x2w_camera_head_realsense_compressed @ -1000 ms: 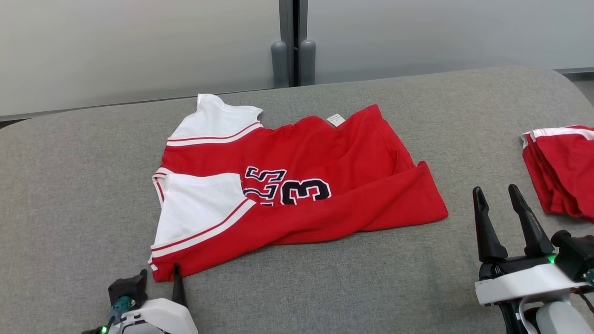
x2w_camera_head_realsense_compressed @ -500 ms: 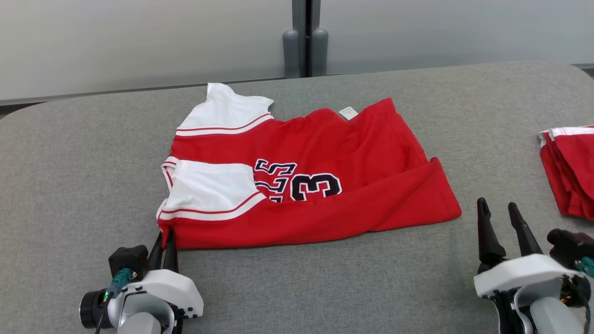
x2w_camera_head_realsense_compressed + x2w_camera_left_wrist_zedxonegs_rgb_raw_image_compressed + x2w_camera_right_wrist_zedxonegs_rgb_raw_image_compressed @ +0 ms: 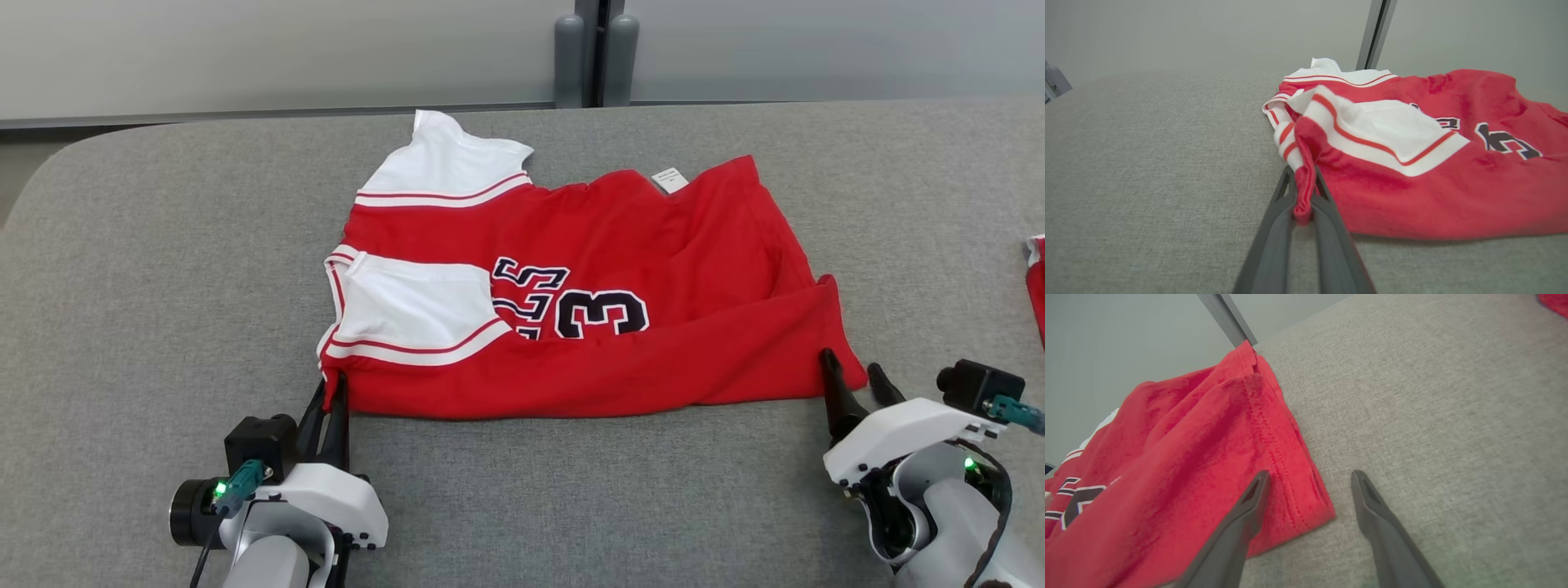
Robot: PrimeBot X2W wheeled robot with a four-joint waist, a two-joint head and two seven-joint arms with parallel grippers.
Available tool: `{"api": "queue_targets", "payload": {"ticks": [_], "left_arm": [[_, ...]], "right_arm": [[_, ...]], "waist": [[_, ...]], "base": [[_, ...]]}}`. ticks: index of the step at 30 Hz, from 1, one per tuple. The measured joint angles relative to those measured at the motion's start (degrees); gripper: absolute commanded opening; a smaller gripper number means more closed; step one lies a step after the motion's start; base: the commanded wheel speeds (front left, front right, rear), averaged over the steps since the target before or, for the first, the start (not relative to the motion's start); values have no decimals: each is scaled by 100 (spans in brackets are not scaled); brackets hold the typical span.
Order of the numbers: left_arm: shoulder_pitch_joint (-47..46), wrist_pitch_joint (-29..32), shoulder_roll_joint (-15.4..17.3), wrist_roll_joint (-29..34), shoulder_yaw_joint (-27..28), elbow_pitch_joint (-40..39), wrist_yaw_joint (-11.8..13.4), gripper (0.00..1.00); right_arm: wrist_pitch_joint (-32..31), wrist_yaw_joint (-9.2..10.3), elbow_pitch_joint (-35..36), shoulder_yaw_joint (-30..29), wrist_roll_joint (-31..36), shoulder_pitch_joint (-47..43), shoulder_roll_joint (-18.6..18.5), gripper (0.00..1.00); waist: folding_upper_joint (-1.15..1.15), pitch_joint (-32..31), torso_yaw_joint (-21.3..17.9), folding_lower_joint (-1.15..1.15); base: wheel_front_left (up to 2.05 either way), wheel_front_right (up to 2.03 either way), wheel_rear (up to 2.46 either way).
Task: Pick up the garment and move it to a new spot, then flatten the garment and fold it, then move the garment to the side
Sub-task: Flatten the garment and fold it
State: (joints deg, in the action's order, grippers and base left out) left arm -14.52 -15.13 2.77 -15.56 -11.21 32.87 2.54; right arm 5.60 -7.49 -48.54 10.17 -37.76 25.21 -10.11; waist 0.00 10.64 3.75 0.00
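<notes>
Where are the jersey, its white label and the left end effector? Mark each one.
jersey (image 3: pixel 620 376), head view, on the red front fold.
white label (image 3: pixel 670 180), head view, middle of the tag.
left end effector (image 3: pixel 1303 176), left wrist view, between the fingertips pinching the jersey's corner.

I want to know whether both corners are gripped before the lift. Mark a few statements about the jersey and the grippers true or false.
1. The left gripper is shut on the jersey's near left corner. True.
2. The right gripper is clamped on the jersey too. False: its jaws stand open around the near right corner.
3. The jersey lies on a grey padded surface. True.
4. The number printed on the jersey is a 7. False: a 3 shows.
</notes>
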Motion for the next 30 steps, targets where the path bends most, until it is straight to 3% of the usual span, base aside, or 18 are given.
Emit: {"api": "queue_targets", "payload": {"ticks": [3, 4, 5, 19, 30], "left_arm": [[-1, 0, 0, 1, -22, 14, 3, 0], [-1, 0, 1, 2, -23, 25, 3, 0], [-1, 0, 0, 3, -22, 36, 3, 0], [103, 0, -4, 93, 104, 289, -22, 0], [572, 0, -10, 107, 111, 488, -197, 0]], "right_arm": [[-77, 0, -74, 205, -235, 93, -57, 100], [-75, 0, -96, 266, -288, 104, -88, 22], [-68, 0, -126, 322, -332, 110, -120, 0], [722, -1, -124, 641, -876, -138, -345, 0], [928, -1, 349, 76, -836, -1009, -163, 0]], "waist": [[0, 10, 41, 0], [0, 3, 46, 0], [0, -7, 49, 0], [0, -356, -88, 0], [0, -781, -238, 0]], "base": [[0, 0, 0], [0, 0, 0], [0, 0, 0], [0, 0, 0], [0, 0, 0]]}}
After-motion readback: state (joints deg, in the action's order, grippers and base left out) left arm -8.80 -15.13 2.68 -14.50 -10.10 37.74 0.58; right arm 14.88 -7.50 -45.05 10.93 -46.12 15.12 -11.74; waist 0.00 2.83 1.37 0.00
